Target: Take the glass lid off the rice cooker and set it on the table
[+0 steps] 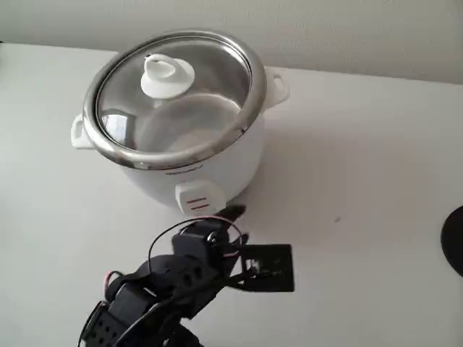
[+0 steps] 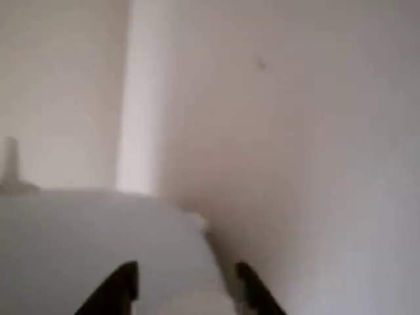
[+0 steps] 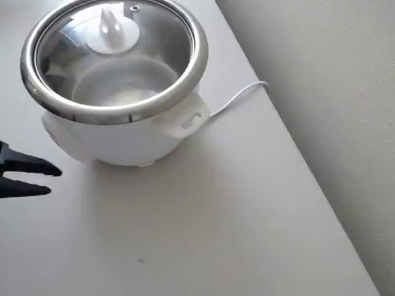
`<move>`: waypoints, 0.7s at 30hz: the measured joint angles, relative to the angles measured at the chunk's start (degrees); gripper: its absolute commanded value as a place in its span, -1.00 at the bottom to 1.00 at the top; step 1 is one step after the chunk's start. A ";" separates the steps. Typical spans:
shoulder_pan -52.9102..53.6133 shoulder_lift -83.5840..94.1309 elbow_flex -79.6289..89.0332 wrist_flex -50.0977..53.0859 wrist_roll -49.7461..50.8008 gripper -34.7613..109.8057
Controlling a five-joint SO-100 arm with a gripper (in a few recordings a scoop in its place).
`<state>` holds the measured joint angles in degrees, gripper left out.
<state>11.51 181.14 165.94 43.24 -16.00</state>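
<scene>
The glass lid (image 1: pixel 173 97) sits seated on the rice cooker (image 1: pixel 192 163) in the upper left of the fixed view, its white knob (image 1: pixel 167 76) standing up off centre toward the far side; in the overhead view the same lid (image 3: pixel 114 55) fills the upper left corner, with the knob (image 3: pixel 112 32) near the top edge. The task has not really begun: the lid is untouched.

The tool (image 3: pixel 34 179) shows at the left edge of the overhead view as two dark fingertips (image 3: pixel 37 167) spread slightly apart with nothing between them, low down beside the cooker's white wall. In the wrist view the tool (image 2: pixel 187 289) again shows its two tips parted and empty at the bottom of the frame, the cooker body looming pale and blurred just ahead.

The main risk, as I judge it, is height. The tool is level with the cooker's side, not the knob, so a straight push forward would shove the cooker across the counter (image 1: pixel 362 181) instead of reaching the lid. It needs to rise well above the steel rim first.

A second risk is the knob itself: small, smooth and tapered, it may slip from a shallow pinch, and a lid dropped onto the rim or counter could crack.

The white cord (image 3: pixel 237 98) trails over the counter's right edge in the overhead view; a nudged cooker would drag it. The lid needs a bare patch clear of that cord.
</scene>
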 measured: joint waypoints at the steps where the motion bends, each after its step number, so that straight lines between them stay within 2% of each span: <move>1: 0.88 -2.90 -0.97 -2.55 -0.09 -0.21; 5: 3.69 -11.95 -4.22 -8.96 -0.09 -0.21; 9: 5.27 -17.49 -10.63 -9.67 -0.35 -0.21; 16: 6.59 -24.70 -33.40 -4.75 -2.20 -0.21; 21: 1.41 -27.25 -46.93 2.55 -0.97 -0.21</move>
<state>12.92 153.90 119.00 45.79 -16.96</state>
